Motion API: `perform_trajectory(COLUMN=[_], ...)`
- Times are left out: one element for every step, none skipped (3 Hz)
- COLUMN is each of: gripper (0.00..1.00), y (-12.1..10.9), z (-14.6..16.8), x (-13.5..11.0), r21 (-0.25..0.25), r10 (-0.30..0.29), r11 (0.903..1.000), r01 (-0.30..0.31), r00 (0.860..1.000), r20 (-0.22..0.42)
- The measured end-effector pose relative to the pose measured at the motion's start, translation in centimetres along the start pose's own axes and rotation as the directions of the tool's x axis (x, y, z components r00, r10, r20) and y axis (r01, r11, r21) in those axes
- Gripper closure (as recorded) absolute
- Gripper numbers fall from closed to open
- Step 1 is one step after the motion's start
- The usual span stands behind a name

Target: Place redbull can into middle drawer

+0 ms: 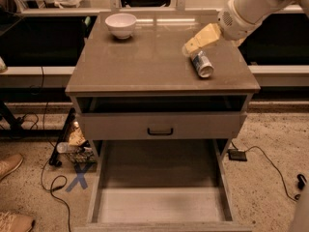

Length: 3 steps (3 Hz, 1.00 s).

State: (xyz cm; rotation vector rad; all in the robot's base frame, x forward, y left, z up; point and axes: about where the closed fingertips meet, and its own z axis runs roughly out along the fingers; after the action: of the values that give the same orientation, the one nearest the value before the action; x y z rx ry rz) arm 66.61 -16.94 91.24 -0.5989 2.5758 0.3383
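while the redbull can (203, 65) lies on its side on the right part of the cabinet top (145, 64), its shiny silver end points toward the front edge. gripper (189, 46) comes in from the upper right on a white arm (253, 6), tan in colour, slanting down to the left. its tip sits at the can's far end, touching or just above it; cannot tell which. whether the gripper is spread or pressed together, i cannot tell from where i stand. the can is not lifted.

white bowl (120, 24) upright at the back left of the top, well apart from the can.

below the top: a dark open slot, then a flat grey drawer front (111, 127) with a small black handle (160, 131), closed. under that, the middle drawer (159, 204) is pulled out toward me, pale plank floor showing.

floor notes: blue tape cross (79, 179) left of the drawer, black cables near it, a tan shoe (9, 164) at the left edge.
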Motion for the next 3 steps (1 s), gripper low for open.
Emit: perform_trajectory(gripper=[0.0,0.0,0.0], y=[-1.1,-1.8,-2.3], z=[1.7,3.4,5.8], x=[-2.2,-3.1,-3.3], r21=[0.056,0.087,0.091], r10=[0.049,0.073,0.094], r11=[0.9972,0.9935,0.9917], r01=[-0.05,-0.073,-0.092], r00=[0.999,0.997,0.995], r20=[0.016,0.004,-0.025])
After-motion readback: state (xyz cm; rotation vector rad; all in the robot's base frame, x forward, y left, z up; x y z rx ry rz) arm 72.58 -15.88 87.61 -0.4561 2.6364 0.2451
